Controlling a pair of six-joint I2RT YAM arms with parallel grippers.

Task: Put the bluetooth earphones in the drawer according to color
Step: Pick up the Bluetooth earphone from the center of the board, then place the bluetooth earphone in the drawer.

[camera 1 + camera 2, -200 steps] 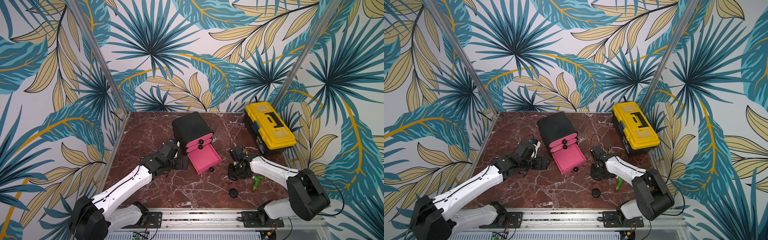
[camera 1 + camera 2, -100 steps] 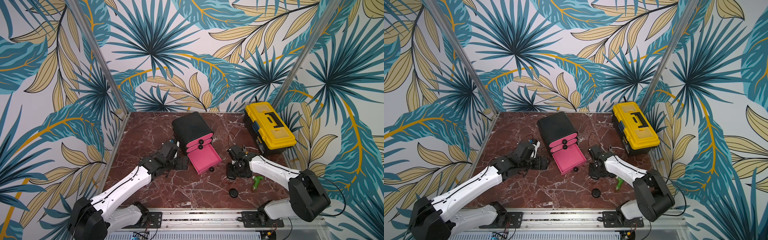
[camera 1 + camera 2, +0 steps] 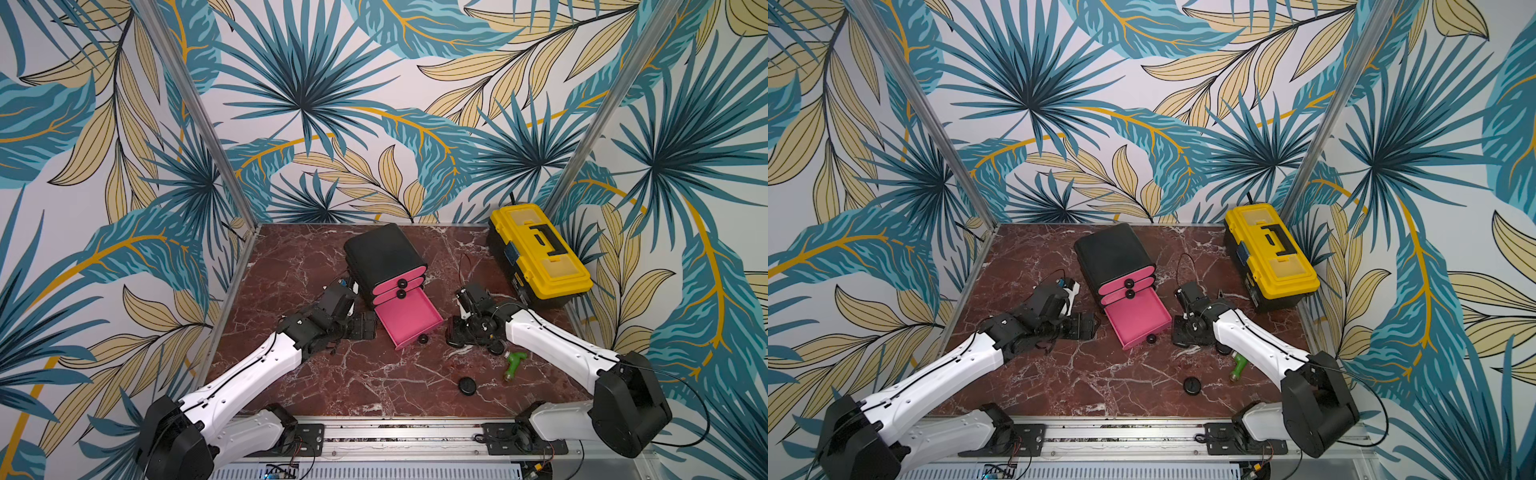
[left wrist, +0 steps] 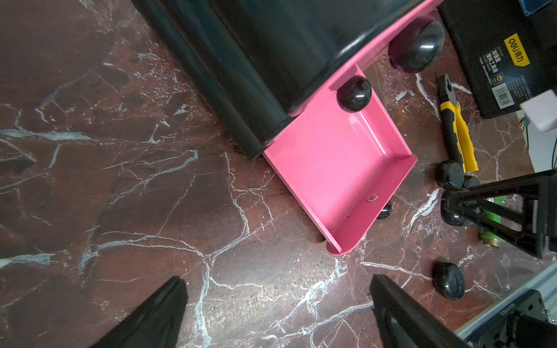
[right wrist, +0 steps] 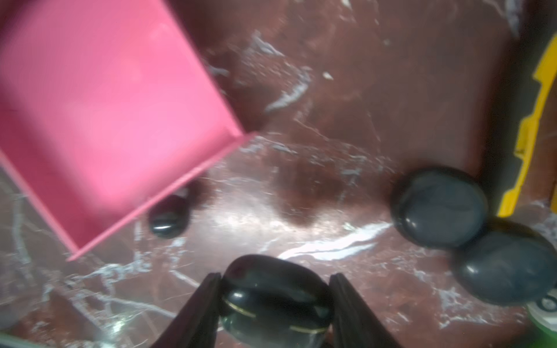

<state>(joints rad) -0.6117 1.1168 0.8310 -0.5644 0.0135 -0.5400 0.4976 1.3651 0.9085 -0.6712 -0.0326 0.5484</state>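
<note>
Your right tool (image 5: 275, 278) is pinching a black earphone case (image 5: 275, 304), one finger pressed on each side of it. In both top views this tool sits at about 3 o'clock from the open bottom drawer (image 3: 409, 318), near its front corner but apart from it. You cannot tell whether the case is clear of the counter (image 3: 332, 374). Your left tool (image 4: 277, 290) is spread wide over bare counter at 9 o'clock from that drawer, just beside the black cabinet (image 3: 384, 253). The two upper drawers are pushed in. Two more black cases (image 5: 438, 208) lie side by side, seemingly touching, close by the right arm. A lone black case (image 3: 466, 385) rests at 5 o'clock from the open drawer, with a green-handled fitting (image 3: 514, 362) near it at its 2 o'clock. The yellow toolbox (image 3: 538, 253) stands at 3 o'clock from the cabinet.
</note>
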